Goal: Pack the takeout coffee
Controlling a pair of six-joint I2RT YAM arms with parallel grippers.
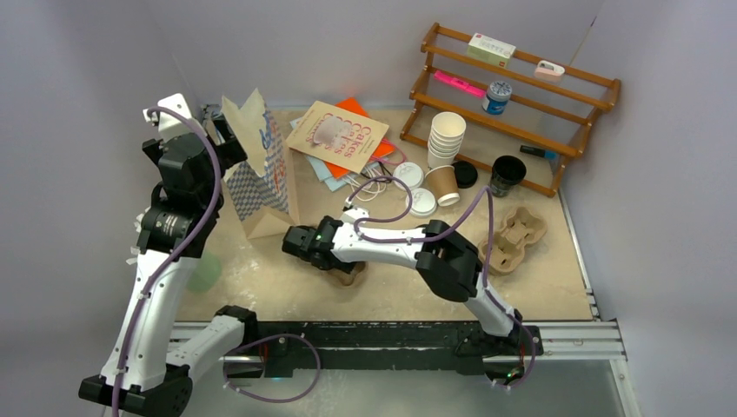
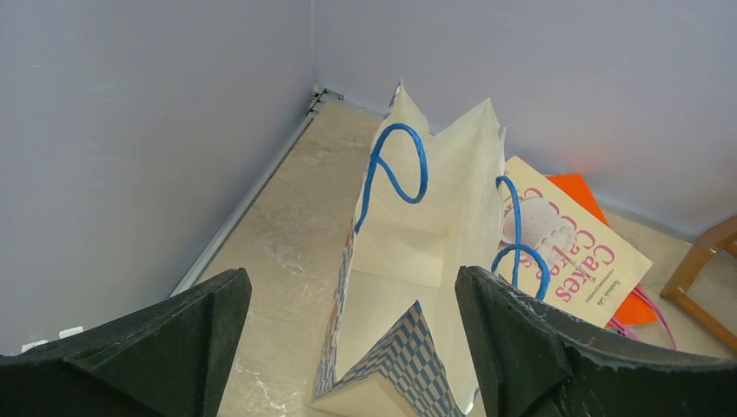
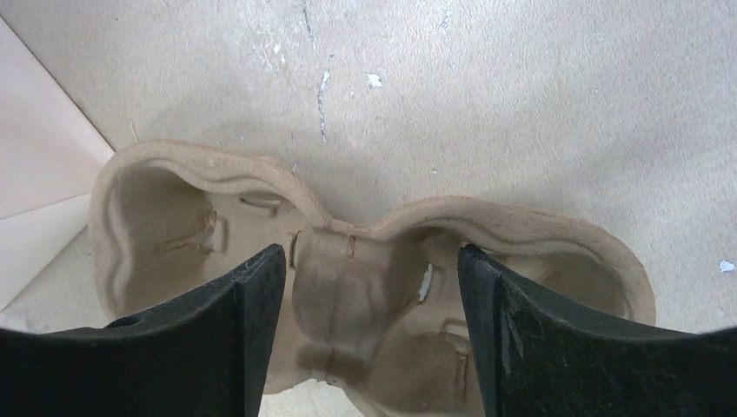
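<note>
Cups: a brown paper cup with a white top lies on its side and a black cup stands toward the back right corner of the table, in front of a slatted wooden rack. Both are well apart from the arms.
Lids: two loose round white lids and one black lid lie beside the brown cup.
Stack: one tall stack of white cups.
Carriers: two of rough moulded pulp with rounded wells and a wavy rim. One carrier lies near the middle, the other carrier by the right edge.
Bag: one paper bag, cream inside and blue-checked outside with blue cord handles, stands open near the back left corner.
Jaws: the left jaws are spread wide above the bag's mouth. The right jaws are spread over the middle carrier, pinching nothing.
Room: bare table lies between the two carriers, and a bare strip runs along the left edge beside the bag.
</note>
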